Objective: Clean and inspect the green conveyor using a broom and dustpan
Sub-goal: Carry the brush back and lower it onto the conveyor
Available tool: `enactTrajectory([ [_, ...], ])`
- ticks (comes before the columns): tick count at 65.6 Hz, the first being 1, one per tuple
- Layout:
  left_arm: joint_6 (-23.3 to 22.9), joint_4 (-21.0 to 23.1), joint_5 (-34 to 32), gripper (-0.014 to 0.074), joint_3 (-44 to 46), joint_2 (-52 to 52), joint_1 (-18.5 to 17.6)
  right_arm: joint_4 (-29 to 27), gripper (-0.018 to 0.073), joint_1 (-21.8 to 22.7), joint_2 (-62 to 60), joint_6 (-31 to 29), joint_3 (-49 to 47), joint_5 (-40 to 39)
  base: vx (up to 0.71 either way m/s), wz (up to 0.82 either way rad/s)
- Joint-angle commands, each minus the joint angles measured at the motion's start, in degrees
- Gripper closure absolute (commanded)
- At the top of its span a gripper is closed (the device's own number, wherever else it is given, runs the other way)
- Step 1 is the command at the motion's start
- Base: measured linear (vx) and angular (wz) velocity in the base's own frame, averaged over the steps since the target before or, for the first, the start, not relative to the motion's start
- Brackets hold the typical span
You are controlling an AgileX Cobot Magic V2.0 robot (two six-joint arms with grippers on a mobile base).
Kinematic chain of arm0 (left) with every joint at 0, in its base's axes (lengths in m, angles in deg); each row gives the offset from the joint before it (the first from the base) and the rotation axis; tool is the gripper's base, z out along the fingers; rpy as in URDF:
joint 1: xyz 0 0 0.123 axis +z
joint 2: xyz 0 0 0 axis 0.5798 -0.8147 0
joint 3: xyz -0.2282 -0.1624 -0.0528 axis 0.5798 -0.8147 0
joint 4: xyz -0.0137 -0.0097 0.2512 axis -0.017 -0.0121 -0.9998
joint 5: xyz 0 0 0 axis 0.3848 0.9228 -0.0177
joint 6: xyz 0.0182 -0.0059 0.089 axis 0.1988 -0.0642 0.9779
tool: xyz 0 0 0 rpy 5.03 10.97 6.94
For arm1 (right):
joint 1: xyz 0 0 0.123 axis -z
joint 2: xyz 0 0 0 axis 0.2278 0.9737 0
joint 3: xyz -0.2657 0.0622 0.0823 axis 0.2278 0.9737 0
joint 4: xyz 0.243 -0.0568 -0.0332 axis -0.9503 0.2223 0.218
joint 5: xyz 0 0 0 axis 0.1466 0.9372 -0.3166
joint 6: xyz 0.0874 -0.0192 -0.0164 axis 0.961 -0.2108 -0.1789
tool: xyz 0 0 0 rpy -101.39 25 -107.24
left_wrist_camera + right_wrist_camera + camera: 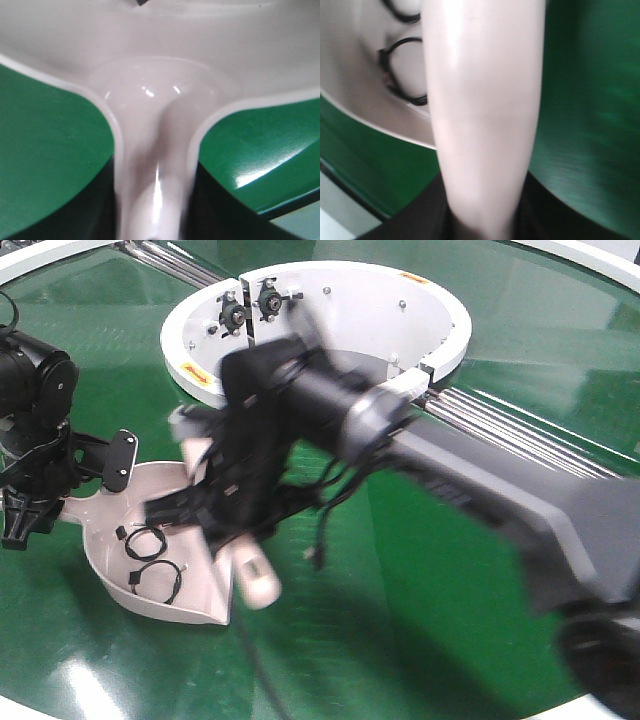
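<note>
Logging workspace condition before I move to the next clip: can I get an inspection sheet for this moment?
Surface: green conveyor glossy, with glare patches.
Job's things: dustpan sits on the belt; broom moves over its open edge, blurred.
Clutter: small black wire loops inside the dustpan.
Claws: left claw shut on the dustpan handle; right claw shut on the broom.
Cables: loose black cable hangs under the right arm.
Surroundings: white hub and metal rollers behind.
</note>
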Motion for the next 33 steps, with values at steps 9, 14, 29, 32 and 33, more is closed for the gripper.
enactTrajectory([
  [9, -0.6, -0.7, 0.7, 0.0603, 1.7, 3.3, -0.3, 7.1, 0.0561, 9.2, -14.1, -6.3, 8.7, 2.8, 0.0, 0.0],
  [14, -0.6, -0.7, 0.7, 0.0603, 1.7, 3.3, -0.3, 7.6, 0.0561, 12.4, -17.4, -9.7, 12.2, 2.7, 0.0, 0.0],
  [29, -0.6, -0.7, 0.7, 0.0603, 1.7, 3.3, -0.3, 7.6, 0.0561, 21.1, -25.4, -17.6, 22.4, 0.4, 0.0, 0.0],
  [32, -0.6, -0.7, 0.7, 0.0603, 1.7, 3.3, -0.3, 7.5, 0.0561, 22.7, -27.0, -18.6, 25.1, -1.4, 0.0, 0.0],
  [33, -0.6, -0.7, 0.7, 0.0603, 1.7, 3.3, -0.3, 7.4, 0.0561, 23.3, -27.5, -18.9, 26.0, -2.0, 0.0, 0.0],
])
